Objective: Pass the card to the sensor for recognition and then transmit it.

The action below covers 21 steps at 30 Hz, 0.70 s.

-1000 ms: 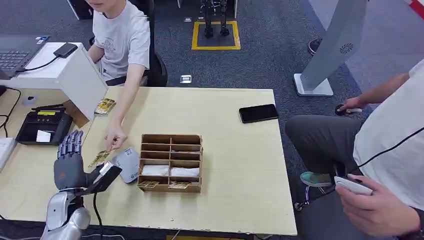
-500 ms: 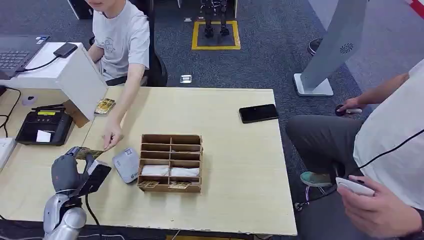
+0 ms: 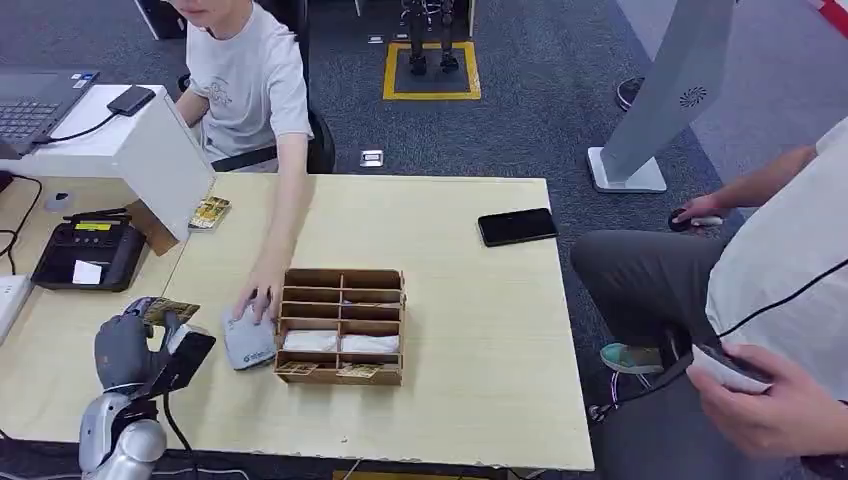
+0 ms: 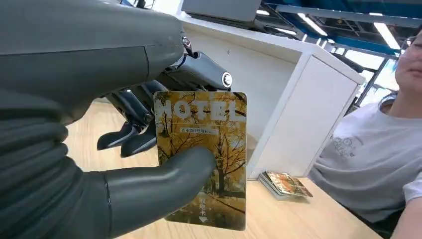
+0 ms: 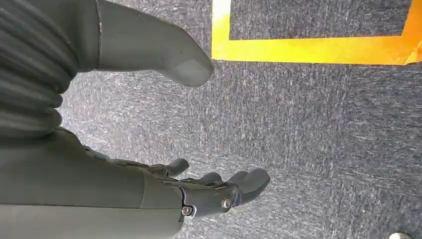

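Card (image 4: 201,159) first: a flat hotel key card printed with golden trees, pinched between the thumb and the darker fingers of the left hand (image 3: 128,345), held up above the near left part of the table (image 3: 480,400). In the left wrist view the thumb presses across its printed face near the lower half, with the index finger behind the upper half. It looks thin, light and stiff, probably smooth plastic, so it could slide out of a loose pinch or twist if it knocks against an edge. A hold by the flat faces, between thumb and fingers, seems sound, since it leaves a free edge to be presented to the sensor. The likely sensor is the small grey pad (image 3: 249,337) just left of the wooden organizer (image 3: 342,325); a seated person's hand (image 3: 262,298) rests on it. The right hand (image 5: 219,191) hangs over the carpet, fingers apart, holding nothing.
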### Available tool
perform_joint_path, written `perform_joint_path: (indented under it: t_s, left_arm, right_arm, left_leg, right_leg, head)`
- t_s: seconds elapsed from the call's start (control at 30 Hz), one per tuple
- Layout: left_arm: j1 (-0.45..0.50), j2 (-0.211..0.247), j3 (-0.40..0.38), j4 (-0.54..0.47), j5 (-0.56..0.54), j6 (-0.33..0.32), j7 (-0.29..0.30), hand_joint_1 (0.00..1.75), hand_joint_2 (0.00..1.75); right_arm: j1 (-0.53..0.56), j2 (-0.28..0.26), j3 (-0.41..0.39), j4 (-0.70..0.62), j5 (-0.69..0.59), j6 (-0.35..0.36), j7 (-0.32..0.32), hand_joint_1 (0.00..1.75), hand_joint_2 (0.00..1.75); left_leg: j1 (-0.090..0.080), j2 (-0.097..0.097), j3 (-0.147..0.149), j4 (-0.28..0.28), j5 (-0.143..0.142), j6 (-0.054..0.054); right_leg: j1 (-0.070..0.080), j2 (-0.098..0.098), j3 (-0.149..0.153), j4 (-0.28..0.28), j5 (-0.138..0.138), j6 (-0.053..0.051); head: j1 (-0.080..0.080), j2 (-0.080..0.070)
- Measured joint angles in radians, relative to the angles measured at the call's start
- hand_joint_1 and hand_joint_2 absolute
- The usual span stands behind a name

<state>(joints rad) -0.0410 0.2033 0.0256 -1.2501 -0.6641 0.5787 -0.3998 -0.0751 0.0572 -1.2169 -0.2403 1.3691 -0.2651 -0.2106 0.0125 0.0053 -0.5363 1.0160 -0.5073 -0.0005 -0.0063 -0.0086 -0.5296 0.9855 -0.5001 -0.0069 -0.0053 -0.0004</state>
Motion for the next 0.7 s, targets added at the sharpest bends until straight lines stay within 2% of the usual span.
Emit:
perform_joint_path:
  t_s: [0.53, 0.7]
  left_arm:
    - [0.001, 0.000, 0.002, -0.004, -0.006, 0.004, -0.009, 1.75, 1.75]
    - [0.003, -0.010, 0.011, -0.026, 0.065, -0.016, -0.038, 1.75, 1.75]
  right_arm:
    - [0.000, 0.000, 0.000, 0.001, 0.000, 0.000, 0.000, 0.00, 1.75]
    - [0.000, 0.000, 0.000, 0.001, 0.000, -0.001, -0.001, 0.00, 1.75]
  left_leg:
    - [0.000, 0.000, 0.000, 0.000, 0.000, 0.000]
    - [0.000, 0.000, 0.000, 0.000, 0.000, 0.000]
  right_leg:
    - [0.000, 0.000, 0.000, 0.000, 0.000, 0.000]
    - [0.000, 0.000, 0.000, 0.000, 0.000, 0.000]
  head:
    - [0.000, 0.000]
    - [0.000, 0.000]
